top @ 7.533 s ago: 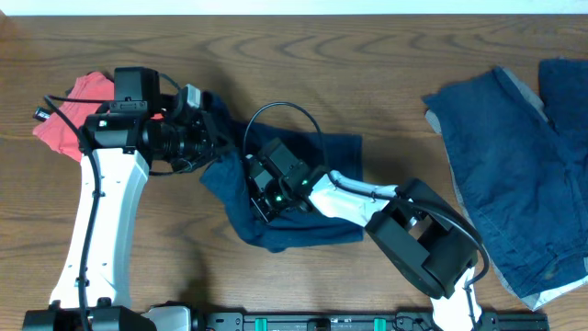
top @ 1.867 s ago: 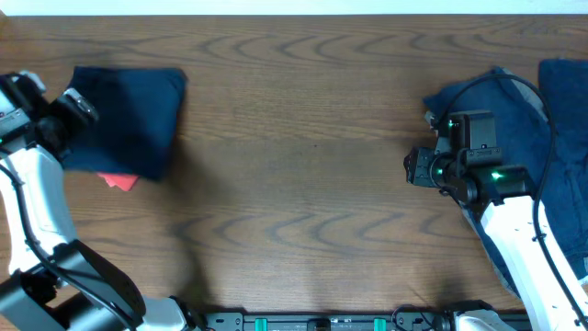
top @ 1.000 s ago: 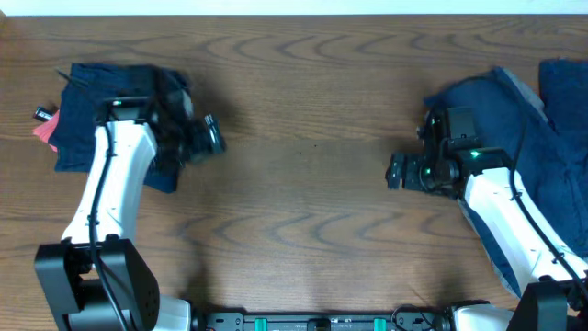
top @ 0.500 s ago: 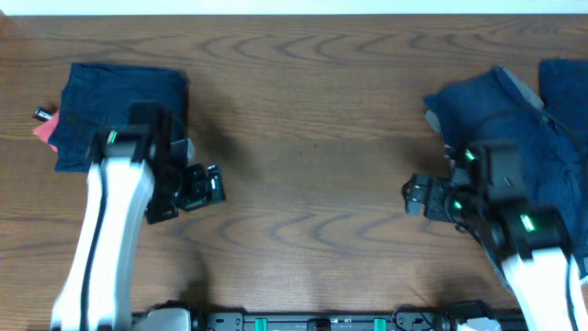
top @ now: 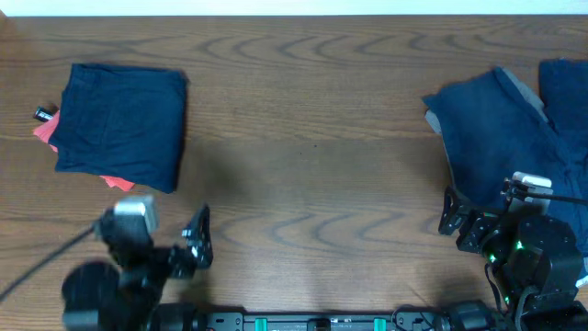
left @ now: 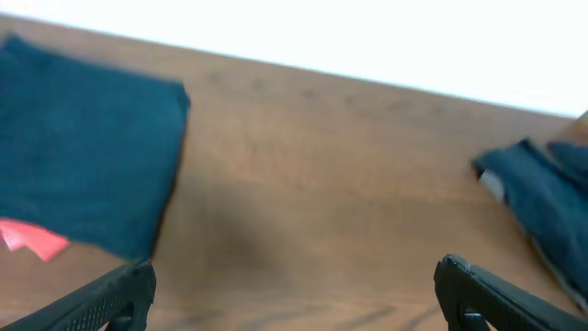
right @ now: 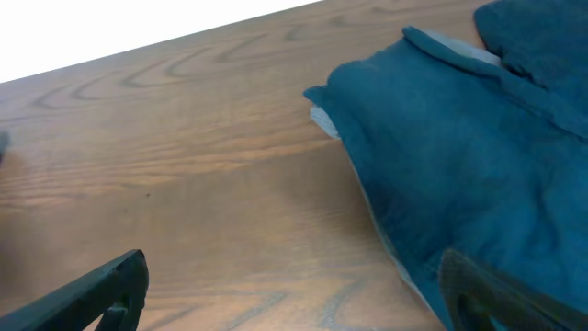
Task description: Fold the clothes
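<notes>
A folded navy garment [top: 119, 124] lies at the far left, also seen in the left wrist view [left: 83, 156]. The unfolded clothes [top: 505, 156] sprawl at the right, with greyish lining edges, and fill the right of the right wrist view [right: 459, 147]. My left gripper [top: 197, 241] hovers high near the front edge, open and empty [left: 294, 294]. My right gripper [top: 459, 223] sits by the front right, beside the near edge of the unfolded clothes, open with nothing between its fingers [right: 294, 294].
A red cloth [top: 44, 138] peeks out from under the folded garment, with a small dark object [top: 41, 115] beside it. A second navy piece [top: 565, 92] lies at the far right edge. Bare wooden table [top: 312, 156] spans the middle.
The left arm has drawn back toward the front edge of the table, away from the folded garment, and the right arm has moved over to the right pile. Both grippers stay open and empty.
</notes>
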You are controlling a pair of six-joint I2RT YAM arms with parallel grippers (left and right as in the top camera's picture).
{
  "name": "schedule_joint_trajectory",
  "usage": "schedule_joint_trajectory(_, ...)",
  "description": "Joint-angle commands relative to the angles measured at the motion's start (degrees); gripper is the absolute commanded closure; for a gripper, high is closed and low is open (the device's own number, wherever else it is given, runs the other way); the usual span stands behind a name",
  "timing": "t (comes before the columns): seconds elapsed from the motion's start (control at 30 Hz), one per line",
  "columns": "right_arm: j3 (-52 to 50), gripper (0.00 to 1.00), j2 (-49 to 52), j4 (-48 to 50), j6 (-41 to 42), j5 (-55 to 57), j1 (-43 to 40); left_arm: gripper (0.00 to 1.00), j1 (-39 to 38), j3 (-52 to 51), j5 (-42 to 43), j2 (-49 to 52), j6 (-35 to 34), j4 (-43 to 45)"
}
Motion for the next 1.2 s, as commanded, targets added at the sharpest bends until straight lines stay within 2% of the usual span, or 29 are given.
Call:
schedule_joint_trajectory(0.0,-0.7,0.01,-0.3,-0.1,0.8,1.8,0.5,0.02,-0.2,-0.5,-0.5,-5.4,0.5,-0.2)
schedule_joint_trajectory(0.13,-0.7,0.01,-0.3,-0.1,0.8,1.8,0.5,0.02,-0.2,-0.5,-0.5,-8.1,0.5,-1.4)
schedule_joint_trajectory(0.53,-0.7,0.01,-0.3,-0.3,0.7,2.1,0.5,0.02,-0.2,-0.5,-0.5,-8.0,0.5,-2.0)
schedule_joint_trajectory(0.83,-1.5,0.01,-2.1,-5.6,-1.4,2.0,-0.9,0.02,-0.2,-0.5,-0.5,-8.0,0.5,-2.0)
schedule_joint_trajectory(1.03,-9.0,0.01,-8.8,2.6,-11.8,-4.4,-5.0,0.02,-0.2,-0.5,-0.5,-8.0,0.5,-2.0)
schedule_joint_trajectory(1.17,-18.3,0.01,-17.7,8.6,-12.3,-7.4,-7.3,0.02,-0.2,-0.5,-0.5,-8.0,0.5,-2.0)
